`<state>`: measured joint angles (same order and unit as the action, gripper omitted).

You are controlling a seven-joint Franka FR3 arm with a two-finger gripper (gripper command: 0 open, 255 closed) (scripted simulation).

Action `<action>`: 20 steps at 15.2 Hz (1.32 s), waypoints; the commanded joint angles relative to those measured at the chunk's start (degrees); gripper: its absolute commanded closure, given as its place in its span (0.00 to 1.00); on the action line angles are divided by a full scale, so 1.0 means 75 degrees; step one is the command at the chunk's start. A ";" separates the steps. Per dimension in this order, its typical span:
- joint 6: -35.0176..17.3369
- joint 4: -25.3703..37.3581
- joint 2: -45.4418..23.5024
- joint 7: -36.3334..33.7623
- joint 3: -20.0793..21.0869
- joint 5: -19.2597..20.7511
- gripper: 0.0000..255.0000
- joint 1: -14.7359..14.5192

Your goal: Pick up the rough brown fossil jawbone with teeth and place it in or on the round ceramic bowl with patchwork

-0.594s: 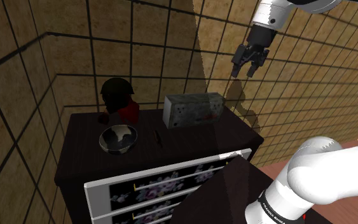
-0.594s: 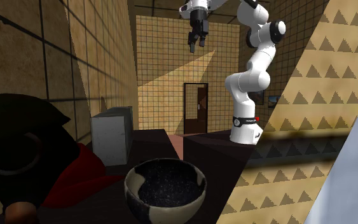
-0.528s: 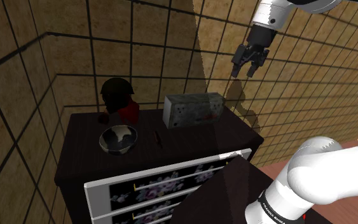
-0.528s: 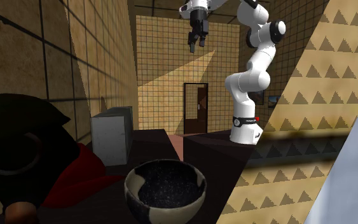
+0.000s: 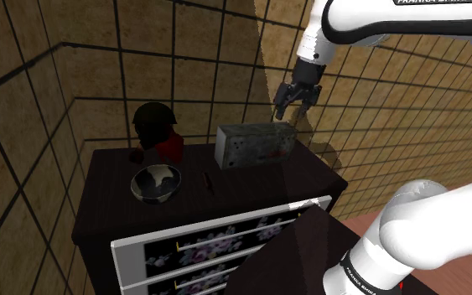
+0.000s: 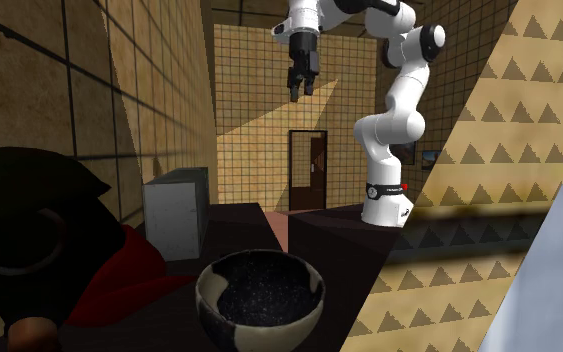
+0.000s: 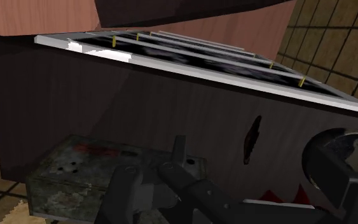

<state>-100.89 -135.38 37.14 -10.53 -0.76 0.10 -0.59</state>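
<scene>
Since the earlier frame the all-black two-finger gripper (image 5: pixel 293 106) has swung toward the shoulder view's left and come lower. It now hangs above the back edge of the dark brown chest of drawers (image 5: pixel 263 183). Its fingers stand apart and hold nothing.

Nearest the shoulder camera are the chest's white-edged drawer fronts with a pale floral pattern (image 5: pixel 217 243). Just behind them, toward the front left corner of the chest top, sits the round bowl patched in white and black (image 5: pixel 145 178). The jawbone (image 5: pixel 210 182), drawn as a slim dark sliver, lies flat on the top just beside the bowl on the shoulder view's right. It does not touch the bowl and sits about midway between the front and back edges.

Farther back, a worn grey rectangular box with reddish marks (image 5: pixel 255 144) stands along the back edge, under the gripper. A black-helmeted figure with a red body (image 5: pixel 156 130) occupies the back left corner. Behind them rises a wall of tan tiles (image 5: pixel 100 59).
</scene>
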 commanded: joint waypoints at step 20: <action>-0.4140 0.0790 -0.5405 -0.1947 0.0887 0.0480 0.00 -0.0163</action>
<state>-131.18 -130.84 -1.06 -24.27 5.73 3.23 -1.69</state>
